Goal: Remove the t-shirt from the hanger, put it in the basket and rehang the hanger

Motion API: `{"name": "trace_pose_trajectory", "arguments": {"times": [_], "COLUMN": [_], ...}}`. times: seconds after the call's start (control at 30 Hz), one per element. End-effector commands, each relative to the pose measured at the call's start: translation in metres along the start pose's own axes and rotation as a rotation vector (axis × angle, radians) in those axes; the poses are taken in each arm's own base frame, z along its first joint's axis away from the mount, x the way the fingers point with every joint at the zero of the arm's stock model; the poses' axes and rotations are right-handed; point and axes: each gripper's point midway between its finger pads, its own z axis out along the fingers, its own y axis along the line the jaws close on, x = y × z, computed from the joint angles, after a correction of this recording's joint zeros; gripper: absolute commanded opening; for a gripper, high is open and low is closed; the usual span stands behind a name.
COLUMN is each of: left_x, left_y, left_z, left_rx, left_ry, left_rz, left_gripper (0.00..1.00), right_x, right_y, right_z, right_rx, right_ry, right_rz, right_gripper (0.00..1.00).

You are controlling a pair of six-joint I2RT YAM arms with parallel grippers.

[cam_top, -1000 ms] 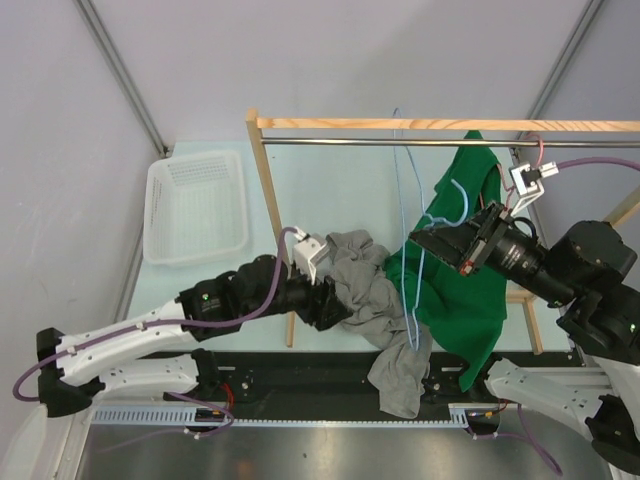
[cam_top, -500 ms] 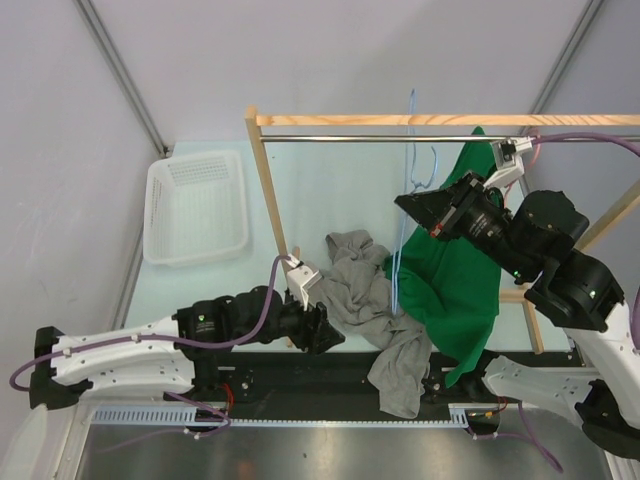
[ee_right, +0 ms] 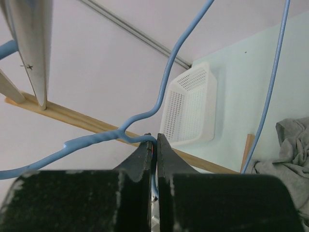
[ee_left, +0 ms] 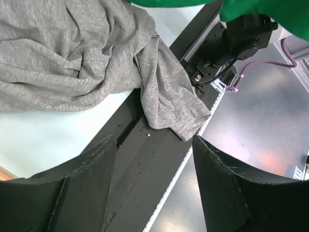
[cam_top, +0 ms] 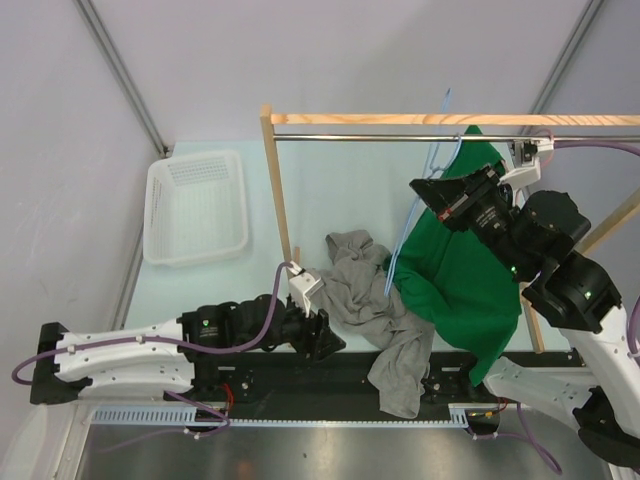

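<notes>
The grey t-shirt (cam_top: 365,290) is seen crumpled on the bench (cam_top: 330,195), with one end fallen over the near edge. Beside it the left gripper (ee_left: 153,141) is spread wide and empty. The bare blue hanger (ee_right: 96,139) is pinched in the right gripper (ee_right: 153,140) near the rack rail (cam_top: 400,138). Free bench is found toward the basket (cam_top: 195,205).

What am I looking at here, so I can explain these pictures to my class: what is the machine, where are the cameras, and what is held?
Two robot arms are bolted to a table. One picture looks down from above; the other two come from a camera on each wrist. The left gripper is open and empty, near a grey t-shirt crumpled on the table. The right gripper is shut on a blue wire hanger. A green shirt hangs from the wooden rack; a white basket stands at the left.
</notes>
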Motion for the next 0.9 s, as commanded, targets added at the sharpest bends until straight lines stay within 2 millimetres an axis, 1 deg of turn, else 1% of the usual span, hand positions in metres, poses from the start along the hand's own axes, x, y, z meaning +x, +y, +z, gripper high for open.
{"name": "trace_pose_trajectory", "arguments": {"times": [0.0,0.03,0.2,0.33,0.37,0.4,0.5,0.53,0.57,0.6,0.63,0.67,0.7,0.73,0.77,0.8,0.83,0.87], "left_x": [-0.009,-0.008,-0.003,-0.004,-0.003,-0.004,-0.009,-0.012,-0.013,-0.015,-0.017,-0.020,-0.017,-0.020,-0.024,-0.020,-0.026,-0.028], "left_y": [-0.007,-0.006,-0.001,0.003,0.005,0.007,0.015,0.016,0.023,0.025,0.026,0.032,0.037,0.037,0.040,0.044,0.042,0.046], "left_z": [0.001,0.002,0.006,0.007,0.008,0.008,0.012,0.014,0.019,0.021,0.026,0.029,0.036,0.040,0.044,0.052,0.058,0.063], "left_rx": [0.017,0.011,-0.021,-0.053,-0.068,-0.081,-0.142,-0.160,-0.201,-0.217,-0.225,-0.261,-0.292,-0.297,-0.318,-0.344,-0.344,-0.371], "left_ry": [-0.046,-0.046,-0.035,-0.047,-0.047,-0.052,-0.081,-0.096,-0.108,-0.121,-0.136,-0.162,-0.158,-0.179,-0.202,-0.199,-0.234,-0.257], "left_rz": [-0.026,-0.026,-0.033,-0.045,-0.049,-0.049,-0.046,-0.047,-0.044,-0.046,-0.048,-0.049,-0.048,-0.060,-0.058,-0.047,-0.047,-0.034], "left_gripper": [0.69,0.69,0.69,0.70,0.71,0.77,0.81,0.82,0.83,0.84,0.85,0.86,0.88,0.89,0.91,0.93,0.95,0.98], "right_x": [-0.022,-0.022,-0.022,-0.020,-0.019,-0.017,-0.015,-0.014,-0.012,-0.012,-0.013,-0.011,-0.011,-0.012,-0.011,-0.011,-0.008,-0.008], "right_y": [-0.001,-0.002,-0.021,-0.026,-0.026,-0.027,-0.024,-0.021,-0.021,-0.020,-0.019,-0.020,-0.019,-0.015,-0.014,-0.012,-0.010,-0.010], "right_z": [0.005,0.005,0.008,0.005,0.004,0.003,-0.004,-0.009,-0.011,-0.014,-0.021,-0.025,-0.028,-0.037,-0.041,-0.045,-0.049,-0.055], "right_rx": [0.035,0.042,0.159,0.188,0.189,0.193,0.173,0.155,0.152,0.147,0.136,0.133,0.126,0.098,0.092,0.080,0.066,0.058], "right_ry": [-0.112,-0.115,-0.128,-0.130,-0.127,-0.122,-0.111,-0.102,-0.094,-0.088,-0.083,-0.074,-0.069,-0.059,-0.048,-0.039,-0.020,-0.012], "right_rz": [0.097,0.106,0.174,0.212,0.212,0.212,0.203,0.197,0.189,0.185,0.184,0.173,0.167,0.166,0.150,0.139,0.136,0.124], "right_gripper": [0.00,0.00,0.00,0.00,0.00,0.00,0.15,0.28,0.34,0.39,0.47,0.51,0.54,0.62,0.67,0.71,0.79,0.83]}}
